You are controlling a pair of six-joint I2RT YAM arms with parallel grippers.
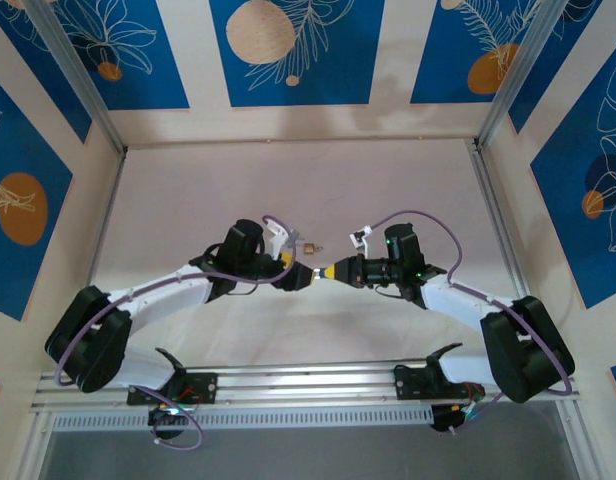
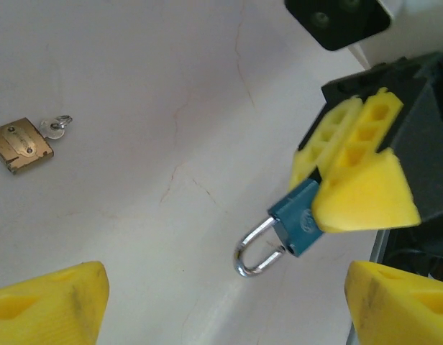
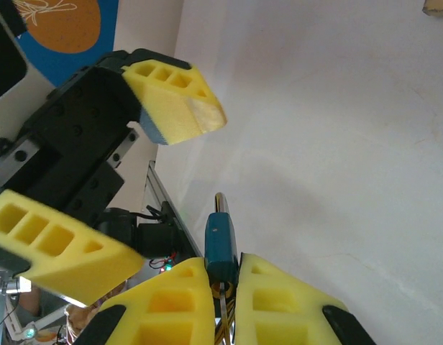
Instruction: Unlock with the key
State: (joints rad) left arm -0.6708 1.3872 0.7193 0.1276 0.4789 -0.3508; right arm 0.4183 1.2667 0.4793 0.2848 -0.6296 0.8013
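A small blue padlock [image 2: 299, 219] hangs above the table, its silver shackle [image 2: 252, 253] sprung open with one leg out of the body. My right gripper [image 3: 221, 262] is shut on the padlock's body [image 3: 220, 241]. A thin silver piece [image 3: 223, 305], possibly the key, shows under the lock between the right fingers [image 2: 365, 194]; I cannot tell for sure. My left gripper [image 2: 225, 284] stands wide open, facing the padlock from just beyond the shackle, touching nothing. The two grippers meet tip to tip over the table's middle, left gripper [image 1: 304, 277], right gripper [image 1: 328, 271].
A small brass padlock [image 2: 20, 146] with a silver shackle [image 2: 56, 127] lies flat on the white table [image 1: 288, 180], just behind the grippers, brass padlock [image 1: 308, 246]. Aluminium posts and patterned blue walls close in the table's sides and back.
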